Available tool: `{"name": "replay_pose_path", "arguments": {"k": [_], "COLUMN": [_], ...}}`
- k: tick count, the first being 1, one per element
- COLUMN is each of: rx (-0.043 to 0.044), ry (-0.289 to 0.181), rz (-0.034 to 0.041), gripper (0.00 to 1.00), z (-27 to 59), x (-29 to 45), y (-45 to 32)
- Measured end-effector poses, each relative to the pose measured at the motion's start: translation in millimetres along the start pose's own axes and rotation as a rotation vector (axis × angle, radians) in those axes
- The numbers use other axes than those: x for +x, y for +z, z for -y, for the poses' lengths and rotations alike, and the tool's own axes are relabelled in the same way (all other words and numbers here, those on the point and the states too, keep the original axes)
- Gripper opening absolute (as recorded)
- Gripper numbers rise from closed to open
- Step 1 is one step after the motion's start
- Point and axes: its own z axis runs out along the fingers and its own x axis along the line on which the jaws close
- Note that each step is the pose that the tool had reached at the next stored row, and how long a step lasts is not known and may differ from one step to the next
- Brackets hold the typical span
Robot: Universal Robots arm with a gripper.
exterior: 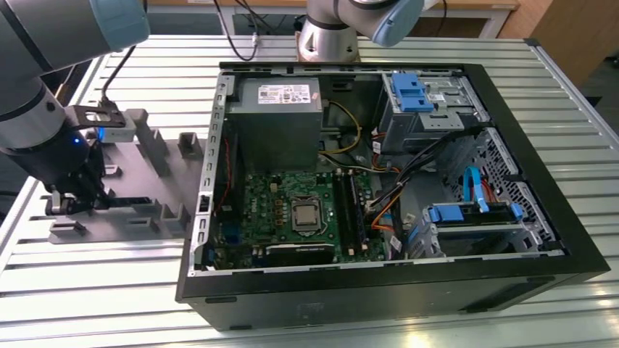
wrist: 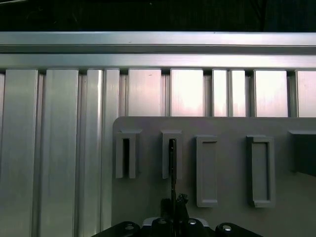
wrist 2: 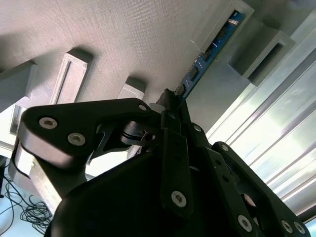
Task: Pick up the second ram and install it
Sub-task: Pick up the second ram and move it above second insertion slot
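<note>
gripper [exterior: 69,204] down at grey holder rack [exterior: 159,156], exterior view's left of open computer case [exterior: 387,297]. jaws look pinched narrow on second ram [wrist 2: 213,48], stick seated in rack slot, not yet lifted. install into motherboard slots [exterior: 346,210] undone.

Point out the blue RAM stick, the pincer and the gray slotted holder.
blue RAM stick [wrist 2: 211,49]: second wrist view, middle of its blue board.
pincer [wrist 2: 174,101]: second wrist view, where its tips close on the stick.
gray slotted holder [wrist: 227,127]: first wrist view, bare plate above the slots.
</note>
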Motion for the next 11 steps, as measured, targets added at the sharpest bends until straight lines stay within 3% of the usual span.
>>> {"name": "replay_pose_path", "arguments": {"k": [11], "rx": [0.0000], "ry": [0.000], "rz": [0.0000], "gripper": [0.14], "z": [-0.2], "x": [-0.1], "y": [-6.2]}}
